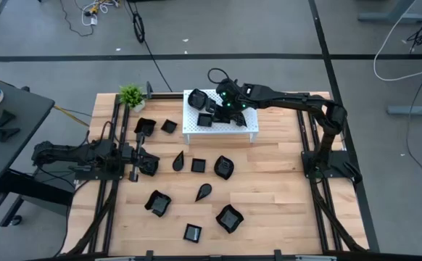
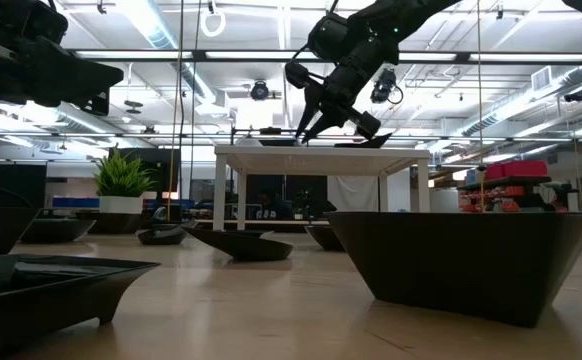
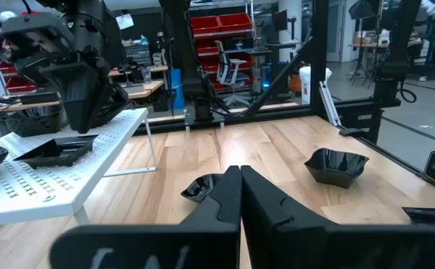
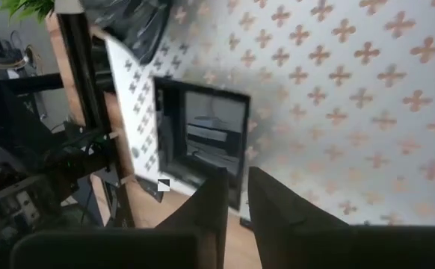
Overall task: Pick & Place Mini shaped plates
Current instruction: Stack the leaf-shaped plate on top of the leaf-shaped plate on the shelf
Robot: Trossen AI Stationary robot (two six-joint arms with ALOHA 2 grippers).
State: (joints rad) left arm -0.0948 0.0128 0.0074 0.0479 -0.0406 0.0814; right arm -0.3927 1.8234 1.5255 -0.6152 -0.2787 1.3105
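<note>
- The right gripper (image 1: pixel 212 110) is reaching over the white perforated stand (image 1: pixel 251 130) at the far middle of the wooden table (image 1: pixel 269 196), its arm stretching in from the right side.
- In the right wrist view its two dark fingers (image 4: pixel 277 217) are standing slightly apart with a narrow gap between them, and nothing is sitting in that gap.
- Just beyond those fingertips a square black plate (image 4: pixel 202 142) is lying on the stand's patterned top, close to its edge.
- The low view is showing the right gripper (image 2: pixel 316 125) pointing down at the stand's top, with dark dishes (image 2: pixel 366 142) lying flat along it; whether the fingertips are touching a dish cannot be told.
- From above, several black plates (image 1: pixel 205 120) are sitting on the stand under and beside the gripper.
- The left gripper (image 1: pixel 153 165) is waiting well above the table's left side, its fingers (image 3: pixel 270 209) pressed together and holding nothing.
- The other mini shaped plates are lying scattered on the wood in front of the stand: a square dish (image 1: pixel 198 165), a teardrop dish (image 1: pixel 204 192), a wavy-edged dish (image 1: pixel 224 167), another wavy one (image 1: pixel 229 218) and a small square one (image 1: pixel 192 233) near the front edge.
- Two more black dishes (image 1: pixel 144 126) are sitting by the small green potted plant (image 1: pixel 131 95) at the far left corner.
</note>
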